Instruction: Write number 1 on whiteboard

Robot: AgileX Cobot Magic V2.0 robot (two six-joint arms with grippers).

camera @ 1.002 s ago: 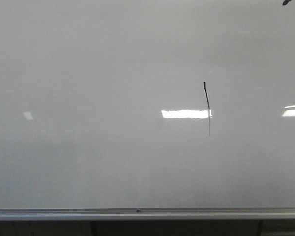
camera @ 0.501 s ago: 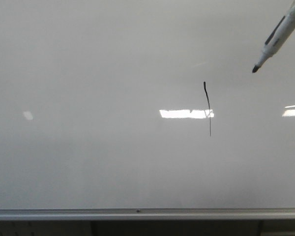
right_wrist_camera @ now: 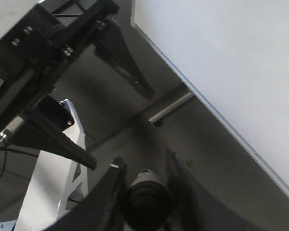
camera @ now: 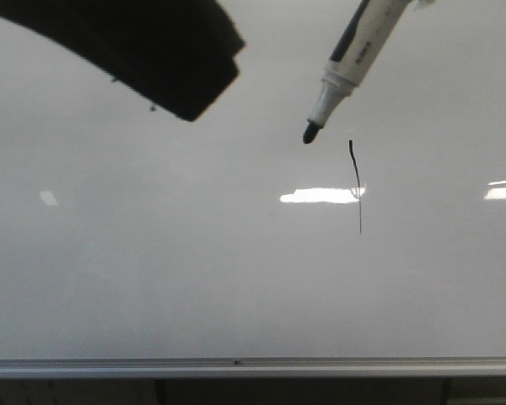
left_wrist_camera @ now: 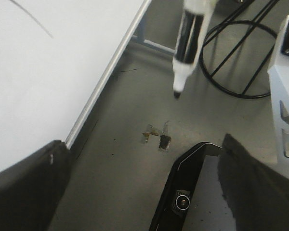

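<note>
I see the whiteboard (camera: 152, 278) filling nearly the whole front view, with its silver rail (camera: 253, 366) along the lower edge. The number 1 (camera: 356, 186) sits right of centre on it: a thin black stroke, thicker at the top and fading to a fine point lower down, crossing a bright reflection. A marker (camera: 352, 59) comes in from the upper right, cap off, its dark tip pointing down and left and ending just left of the stroke's top; I cannot tell whether the tip touches the board.

In the right wrist view, my right gripper (right_wrist_camera: 144, 192) has its two dark fingers (right_wrist_camera: 111, 187) closed against the marker's round barrel (right_wrist_camera: 147, 199), so it is clamped on the marker.

My left gripper (left_wrist_camera: 139, 187) shows in its wrist view with its fingers (left_wrist_camera: 24, 187) spread wide apart and nothing between them; the marker (left_wrist_camera: 188, 43) hangs beyond it. In the front view a dark blurred finger (camera: 135, 51) of that gripper crosses the upper left, well apart from the stroke
</note>
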